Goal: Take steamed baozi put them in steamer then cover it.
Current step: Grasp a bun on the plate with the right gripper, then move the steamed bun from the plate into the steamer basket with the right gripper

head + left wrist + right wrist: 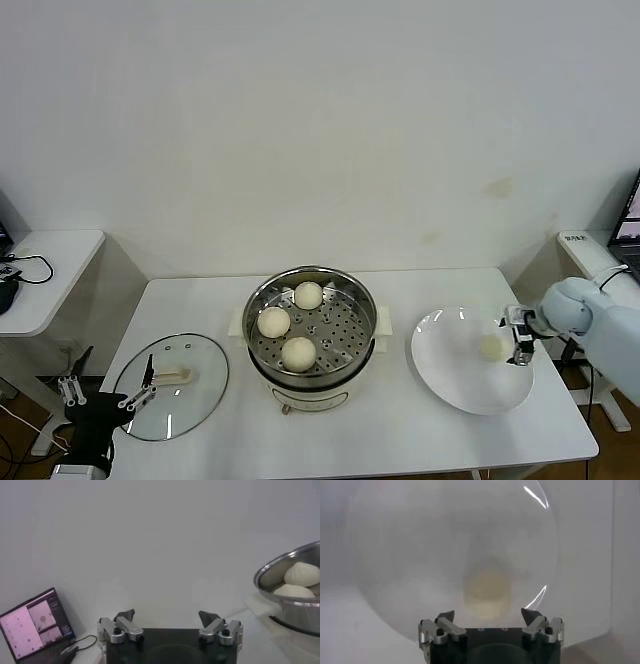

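The steamer (pixel 352 305), a shiny perforated basket in a cream pot base, stands at the table's middle. Three baozi (pixel 308 295) (pixel 273 321) (pixel 298 353) lie in it. A fourth baozi (pixel 490 346) rests on the white plate (pixel 450 375) to the right. My right gripper (pixel 517 338) hovers open at the plate's right edge. In the right wrist view that baozi (pixel 487 592) lies just ahead of the open right gripper (pixel 487 615), apart from it. The cover (pixel 190 400), a clear glass lid, lies flat at the left. My left gripper (pixel 108 392) waits open beside it.
In the left wrist view the steamer (pixel 295 590) with two baozi shows far off, past the open left gripper (pixel 167 616). A side table (pixel 45 270) with cables stands at the left. A laptop (pixel 35 622) sits on it. Another small table (pixel 600 250) is at the right.
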### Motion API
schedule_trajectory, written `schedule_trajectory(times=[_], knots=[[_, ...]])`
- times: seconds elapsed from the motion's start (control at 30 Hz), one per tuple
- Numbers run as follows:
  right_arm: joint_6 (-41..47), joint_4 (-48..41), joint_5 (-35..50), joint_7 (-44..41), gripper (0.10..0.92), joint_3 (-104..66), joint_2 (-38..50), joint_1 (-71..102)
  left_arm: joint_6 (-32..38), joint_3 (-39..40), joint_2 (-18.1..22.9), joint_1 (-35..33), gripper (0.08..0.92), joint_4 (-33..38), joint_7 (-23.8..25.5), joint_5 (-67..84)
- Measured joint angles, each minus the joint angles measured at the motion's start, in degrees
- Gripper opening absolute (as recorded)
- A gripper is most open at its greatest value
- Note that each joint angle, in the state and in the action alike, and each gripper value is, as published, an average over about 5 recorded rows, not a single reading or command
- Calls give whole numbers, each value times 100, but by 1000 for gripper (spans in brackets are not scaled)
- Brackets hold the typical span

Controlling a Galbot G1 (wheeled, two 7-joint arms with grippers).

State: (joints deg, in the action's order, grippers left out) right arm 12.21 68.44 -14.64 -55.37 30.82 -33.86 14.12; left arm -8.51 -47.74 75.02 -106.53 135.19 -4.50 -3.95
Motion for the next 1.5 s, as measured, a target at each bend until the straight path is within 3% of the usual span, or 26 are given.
schedule_trajectory(times=[0.13,0.57,1.07,1.5], knots=[[10,-139,-41,-15,798,-22,-143,44,0,-27,7,-14,823,0,0,3],[89,-263,-40,-159,618,-46,-258,-4,0,-40,9,-14,823,-20,-6,8],[498,758,676,-399,619,636,422,-1216,1,41,24,45,823,9,-7,-15],[1270,2079,2015,-254,635,2030,457,-3531,1,139,-7,98,823,67,-6,-22]])
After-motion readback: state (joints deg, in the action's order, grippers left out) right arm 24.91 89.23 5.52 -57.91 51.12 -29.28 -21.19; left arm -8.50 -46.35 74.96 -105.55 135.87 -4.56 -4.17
